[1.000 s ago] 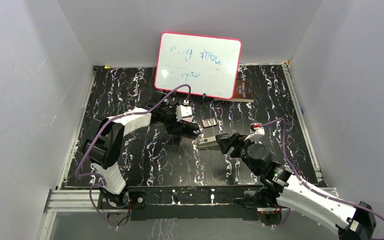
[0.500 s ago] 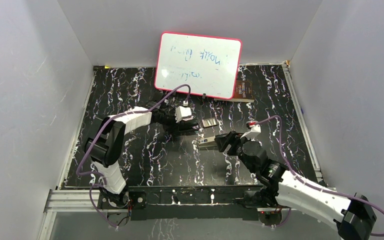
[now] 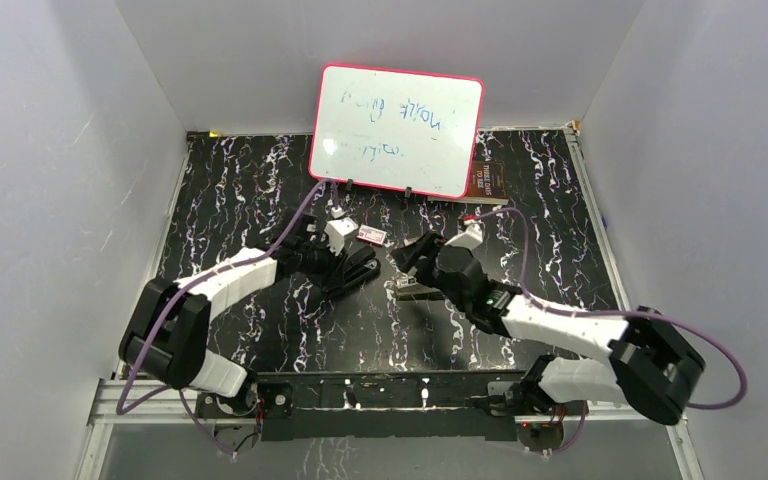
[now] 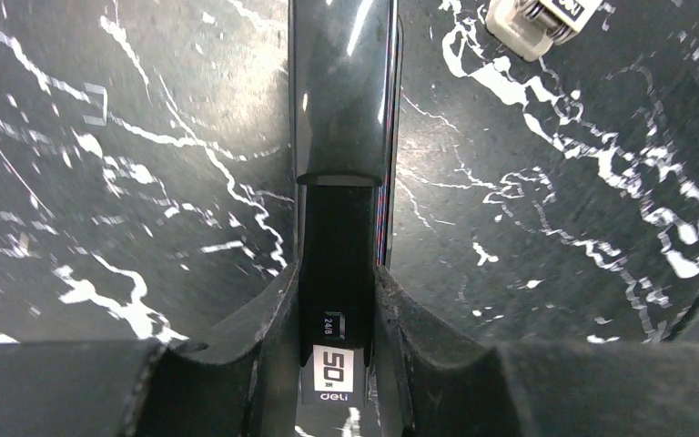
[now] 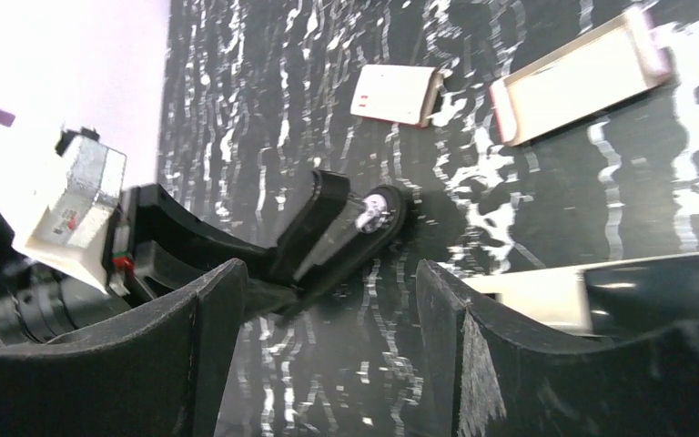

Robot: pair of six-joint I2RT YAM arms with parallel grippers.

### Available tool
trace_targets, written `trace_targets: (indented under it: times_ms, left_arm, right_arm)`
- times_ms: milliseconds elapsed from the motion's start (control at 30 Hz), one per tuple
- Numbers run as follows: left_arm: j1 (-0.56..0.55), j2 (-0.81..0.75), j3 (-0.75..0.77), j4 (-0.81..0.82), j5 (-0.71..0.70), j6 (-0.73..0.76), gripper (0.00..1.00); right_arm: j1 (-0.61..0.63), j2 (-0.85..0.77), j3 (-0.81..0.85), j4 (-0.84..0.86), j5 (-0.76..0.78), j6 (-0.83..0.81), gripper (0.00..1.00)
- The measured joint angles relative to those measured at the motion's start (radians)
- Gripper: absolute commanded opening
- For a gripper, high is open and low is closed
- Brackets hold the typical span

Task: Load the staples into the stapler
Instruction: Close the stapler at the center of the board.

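Observation:
The slim black stapler [image 4: 341, 137] lies lengthwise between my left gripper's fingers [image 4: 278, 319], which press on both its sides near the end with the white "50" label. From above, the left gripper [image 3: 345, 268] holds it low over the dark marbled table, left of centre. The right gripper [image 3: 415, 255] hovers just to its right, jaws wide apart with nothing between them. In the right wrist view the stapler [image 5: 346, 228] and the left gripper's fingers show beyond my open right gripper [image 5: 328, 273]. The staples are not visible in any view.
A small white box with a red label [image 3: 370, 235] lies behind the stapler, also seen as white box [image 5: 396, 94]. A grey-and-black block [image 3: 412, 291] sits under the right wrist. The pink-rimmed whiteboard [image 3: 397, 130] leans against the back wall, a brown book [image 3: 487, 180] beside it.
The left gripper has closed on the stapler and drawn it left and nearer. The right arm has swung forward and left over the grey block. The white box is now uncovered.

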Motion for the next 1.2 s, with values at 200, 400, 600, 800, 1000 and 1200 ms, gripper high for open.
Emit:
trace_targets:
  times_ms: [200, 400, 600, 800, 1000, 1200]
  left_arm:
    - [-0.041, -0.109, -0.134, 0.089, -0.064, -0.311, 0.0]
    - [-0.125, -0.17, -0.22, 0.169, -0.167, -0.512, 0.0]
    - [-0.164, -0.197, -0.254, 0.209, -0.246, -0.6, 0.0]
    - [-0.172, -0.197, -0.254, 0.217, -0.274, -0.621, 0.0]
    - [-0.18, -0.195, -0.254, 0.215, -0.282, -0.62, 0.0]
    - [-0.185, -0.184, -0.254, 0.216, -0.311, -0.602, 0.0]
  right_arm:
    - [-0.001, 0.203, 0.097, 0.073, -0.12, 0.163, 0.74]
    - [-0.001, 0.324, 0.172, 0.096, -0.208, 0.27, 0.67]
    - [-0.001, 0.41, 0.217, 0.084, -0.271, 0.347, 0.64]
    - [-0.001, 0.489, 0.232, 0.065, -0.32, 0.388, 0.63]
    - [-0.001, 0.558, 0.245, 0.092, -0.361, 0.407, 0.62]
    - [-0.005, 0.605, 0.264, 0.142, -0.393, 0.407, 0.61]
